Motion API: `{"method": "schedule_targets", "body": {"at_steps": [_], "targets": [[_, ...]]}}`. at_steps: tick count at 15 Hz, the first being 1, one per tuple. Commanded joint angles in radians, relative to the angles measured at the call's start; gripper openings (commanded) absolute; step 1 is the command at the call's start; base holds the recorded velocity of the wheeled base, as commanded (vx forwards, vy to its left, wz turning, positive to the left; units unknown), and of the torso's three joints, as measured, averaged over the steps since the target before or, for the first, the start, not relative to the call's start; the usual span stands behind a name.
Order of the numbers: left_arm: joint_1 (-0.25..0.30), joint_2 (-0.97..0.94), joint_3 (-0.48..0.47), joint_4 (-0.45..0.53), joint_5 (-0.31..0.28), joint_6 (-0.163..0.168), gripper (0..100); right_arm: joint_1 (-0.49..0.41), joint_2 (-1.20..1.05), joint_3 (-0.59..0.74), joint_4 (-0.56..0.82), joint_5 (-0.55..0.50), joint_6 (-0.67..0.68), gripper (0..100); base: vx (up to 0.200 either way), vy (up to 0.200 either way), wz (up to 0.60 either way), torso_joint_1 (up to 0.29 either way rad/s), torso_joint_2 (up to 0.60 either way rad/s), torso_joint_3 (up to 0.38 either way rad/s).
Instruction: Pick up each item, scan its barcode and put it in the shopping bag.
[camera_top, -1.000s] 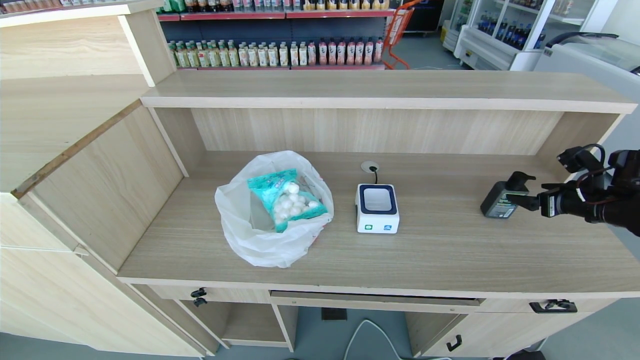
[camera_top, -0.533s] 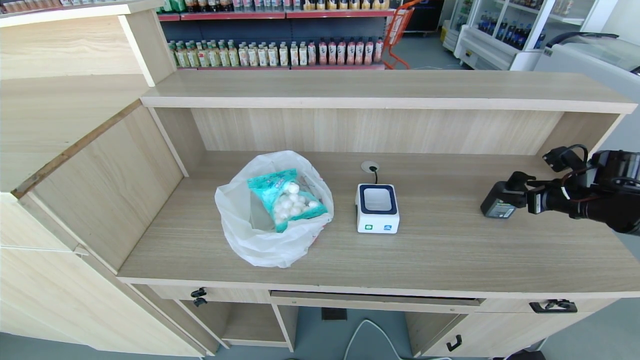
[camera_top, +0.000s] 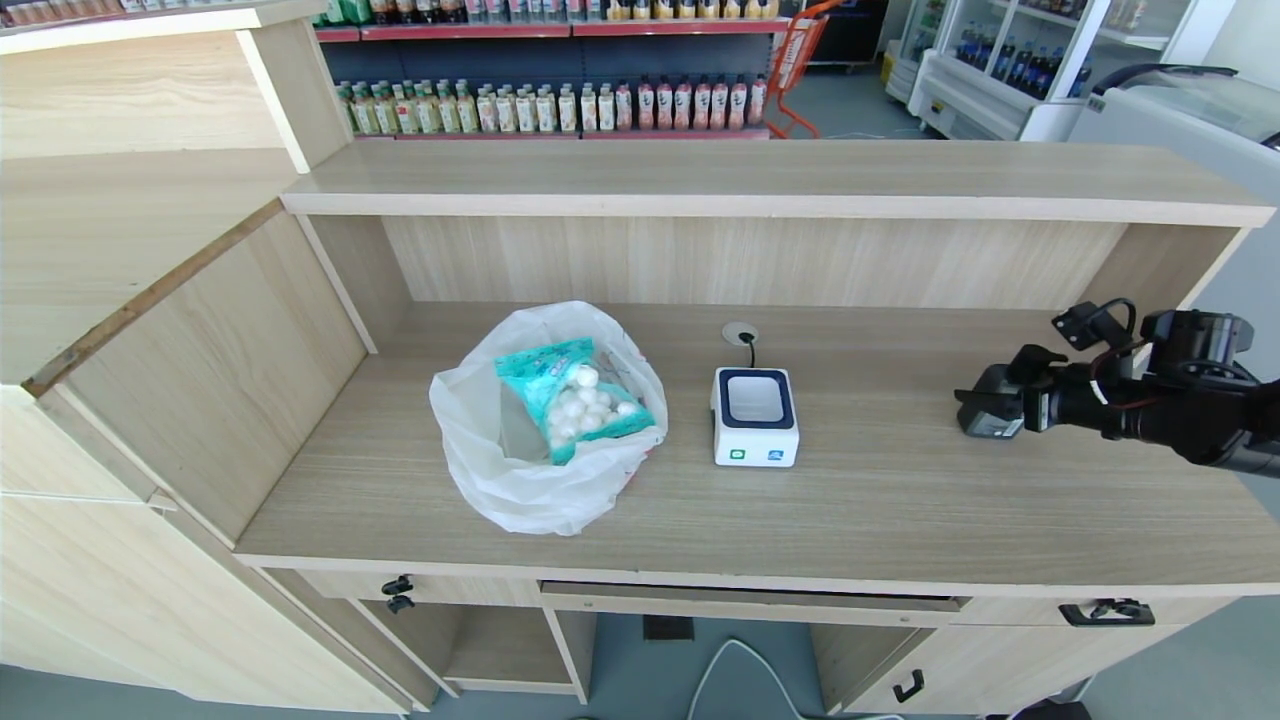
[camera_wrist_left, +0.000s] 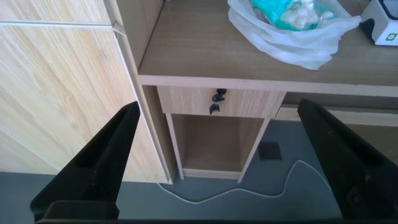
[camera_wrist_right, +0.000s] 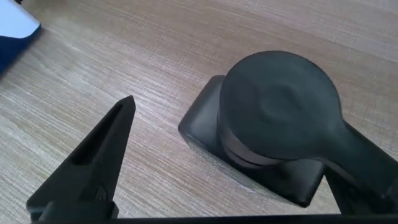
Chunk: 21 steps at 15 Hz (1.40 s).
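One dark bottle (camera_wrist_right: 273, 106) sits far right on the counter (camera_top: 900, 500), between the right gripper's (camera_top: 1015, 390) spread fingers, not clamped, label half hidden. One scanner (camera_top: 755, 415), one shopping bag (camera_top: 520, 490), one teal packet (camera_top: 570, 400) inside. Left gripper (camera_wrist_left: 219, 107) gapes empty below the counter edge.

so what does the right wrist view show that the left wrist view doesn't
Only the right wrist view: the dark grey bottle with a round black cap, close up on the counter. Only the left wrist view: the white plastic shopping bag holding a teal packet, the keyed drawer and the open cubby below it. Both: the light wooden counter top and an edge of the white and navy scanner.
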Motion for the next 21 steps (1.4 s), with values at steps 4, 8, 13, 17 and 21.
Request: {"method": "schedule_targets", "body": {"at_steps": [4,8,13,17,21], "targets": [[0.000,0.000,0.001,0.000,0.000,0.000,100,0.022,0.021,-0.002,0.001,0.029,0.006,100,0.000,0.000,0.00,0.000,0.00,0.000],[0.000,0.000,0.001,0.000,0.000,0.000,100,0.028,0.019,0.002,0.001,0.040,0.006,0,0.000,0.000,0.00,0.000,0.00,0.000],[0.000,0.000,0.001,0.000,0.000,0.002,100,0.040,0.012,0.016,0.004,0.038,0.002,0,0.000,0.000,0.00,0.000,0.00,0.000],[0.000,0.000,-0.001,0.000,0.000,0.000,100,0.043,-0.056,0.064,0.013,0.032,0.009,0,0.000,0.000,0.00,0.000,0.00,0.000],[0.000,0.000,0.001,0.000,0.000,0.002,100,0.088,-0.281,0.070,0.165,0.035,0.191,0,0.000,0.000,0.00,0.000,0.00,0.000]]}}
